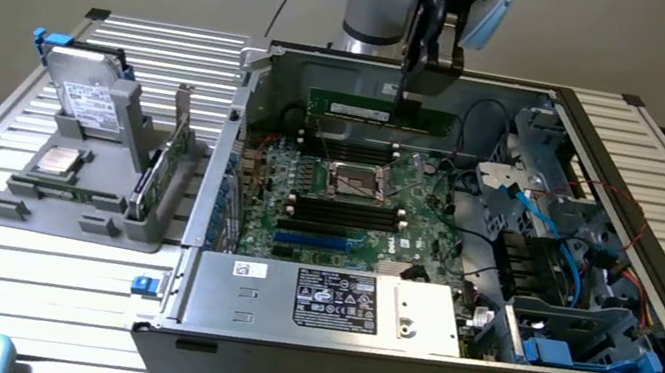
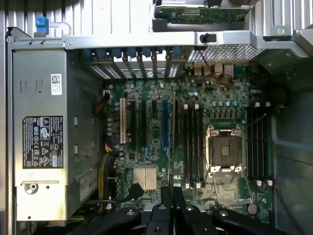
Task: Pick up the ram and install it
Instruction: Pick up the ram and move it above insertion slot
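The ram, a narrow green stick, hangs level inside the open computer case, above the motherboard's far end. My gripper comes down from above and is shut on the ram a little right of its middle in the exterior view. In the wrist view the ram shows edge-on as a thin strip running out from between my fingertips. It lies over the board beside the black memory slots. A second bank of slots sits past the bare CPU socket.
The case's walls ring the board, with the power supply at the near end. Drive bays and cables crowd the exterior view's right. A grey fixture at the exterior view's left holds a hard drive and an expansion card.
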You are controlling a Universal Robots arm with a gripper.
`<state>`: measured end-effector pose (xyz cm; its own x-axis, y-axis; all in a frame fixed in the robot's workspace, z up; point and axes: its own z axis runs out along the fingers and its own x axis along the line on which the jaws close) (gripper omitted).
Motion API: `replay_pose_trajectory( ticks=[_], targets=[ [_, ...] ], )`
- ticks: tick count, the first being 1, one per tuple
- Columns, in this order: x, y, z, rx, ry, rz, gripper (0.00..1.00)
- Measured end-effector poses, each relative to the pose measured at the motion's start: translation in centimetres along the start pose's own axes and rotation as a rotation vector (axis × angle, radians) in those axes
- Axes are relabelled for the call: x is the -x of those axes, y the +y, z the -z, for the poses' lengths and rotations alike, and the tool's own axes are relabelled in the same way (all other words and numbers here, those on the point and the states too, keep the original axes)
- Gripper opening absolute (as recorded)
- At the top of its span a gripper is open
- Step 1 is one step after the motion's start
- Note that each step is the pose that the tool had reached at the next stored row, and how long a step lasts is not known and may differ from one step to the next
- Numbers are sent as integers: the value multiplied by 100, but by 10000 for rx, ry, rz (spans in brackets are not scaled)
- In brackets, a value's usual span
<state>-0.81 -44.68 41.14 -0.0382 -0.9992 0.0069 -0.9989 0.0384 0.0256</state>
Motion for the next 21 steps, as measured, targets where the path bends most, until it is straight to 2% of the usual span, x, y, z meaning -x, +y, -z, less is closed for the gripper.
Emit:
replay_pose_trajectory(
  ticks=[3,6,15,21],
  targets=[
    [111,-20,-18,-46,-1,-1,13],
    [165,-29,-30,-93,-3,6,13],
    [358,-34,-73,-107,-1,173,13],
    [435,-32,-94,-113,2,312,13]
  ],
)
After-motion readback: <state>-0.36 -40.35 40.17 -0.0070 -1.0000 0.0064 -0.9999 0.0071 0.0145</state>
